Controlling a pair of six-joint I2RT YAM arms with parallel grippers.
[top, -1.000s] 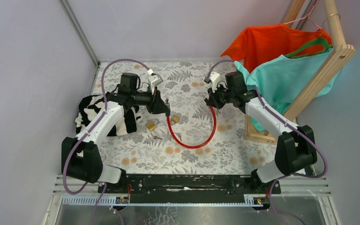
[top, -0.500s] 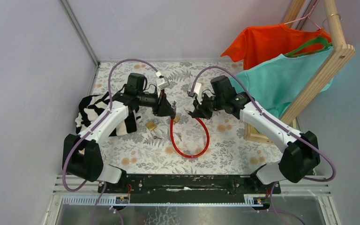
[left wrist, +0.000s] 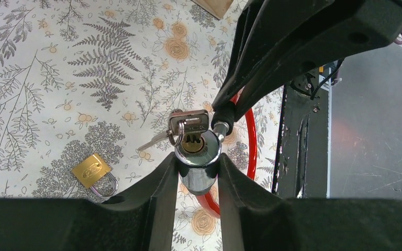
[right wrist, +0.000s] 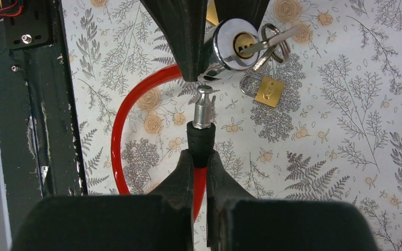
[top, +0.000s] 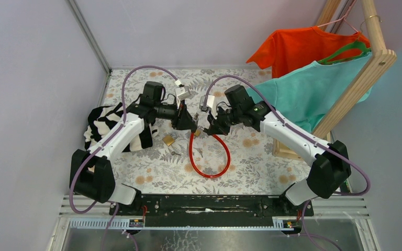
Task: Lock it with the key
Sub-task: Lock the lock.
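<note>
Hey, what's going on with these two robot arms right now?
They are working on a red cable lock. The left gripper has its jaws clamped on the chrome lock cylinder, with a silver key in its keyhole. The right gripper holds the cable's free end, whose metal pin sits right at the cylinder's side, not visibly inserted. A small brass padlock lies on the floral tabletop.

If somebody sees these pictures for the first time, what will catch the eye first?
Probably the red cable looped mid-table: the left gripper clamps its chrome lock barrel, key inserted, while the right gripper holds the pin end just beside it. Next, the orange shirt and teal shirt hanging at the right edge.
</note>
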